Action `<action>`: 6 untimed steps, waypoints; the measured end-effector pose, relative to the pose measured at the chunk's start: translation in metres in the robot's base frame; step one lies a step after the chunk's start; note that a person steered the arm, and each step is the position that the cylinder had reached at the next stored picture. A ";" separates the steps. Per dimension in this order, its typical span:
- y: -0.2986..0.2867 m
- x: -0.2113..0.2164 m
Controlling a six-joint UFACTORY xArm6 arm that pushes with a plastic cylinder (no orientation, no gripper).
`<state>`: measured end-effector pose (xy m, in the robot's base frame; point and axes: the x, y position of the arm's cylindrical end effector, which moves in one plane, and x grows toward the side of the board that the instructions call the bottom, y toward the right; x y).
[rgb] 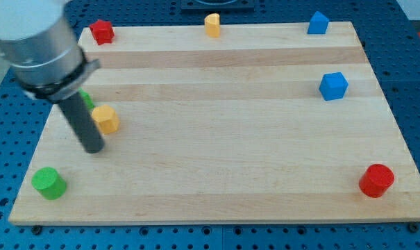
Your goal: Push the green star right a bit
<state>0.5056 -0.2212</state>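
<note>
Moving just below yellow block (106,119), my tip (94,148), green star (87,99) mostly hidden, orientation unclear

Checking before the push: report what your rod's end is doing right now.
My tip: holding nothing, moving low over the board just below-left of the yellow block; the green star sits mostly hidden behind the rod.

a single camera looks down at a slant from beyond the bottom edge of the wooden board (216,173), near enough that the board almost fills the frame, its far edge along the top and the arm's grey body (36,42) cropped at upper left.
</note>
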 end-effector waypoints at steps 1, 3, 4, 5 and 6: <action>-0.056 -0.001; -0.082 -0.059; -0.066 -0.095; -0.018 -0.130; 0.046 -0.152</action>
